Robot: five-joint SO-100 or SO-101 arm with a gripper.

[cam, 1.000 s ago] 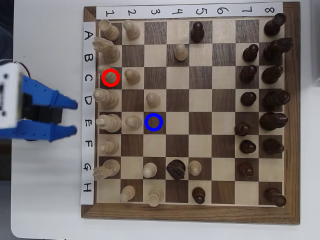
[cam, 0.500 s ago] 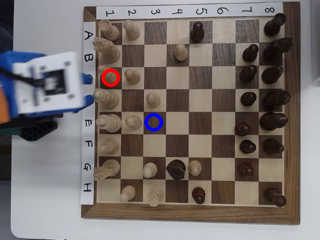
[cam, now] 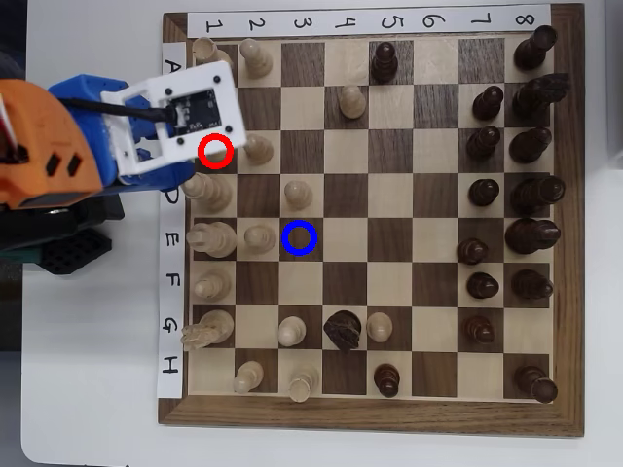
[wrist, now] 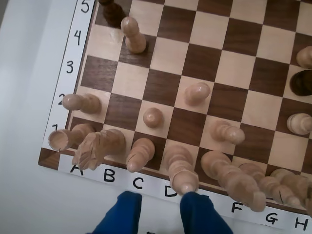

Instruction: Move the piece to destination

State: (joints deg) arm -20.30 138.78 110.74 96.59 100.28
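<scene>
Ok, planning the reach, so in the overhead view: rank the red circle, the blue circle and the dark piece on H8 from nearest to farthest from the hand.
1. Red circle, right beside the hand.
2. Blue circle, in column 3.
3. Dark piece on H8, in the far corner.

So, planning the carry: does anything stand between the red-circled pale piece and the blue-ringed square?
Nothing stands on the diagonal: the dark square between the piece and the destination is bare. The C2 pawn and E2 pawn flank that line closely.
</scene>
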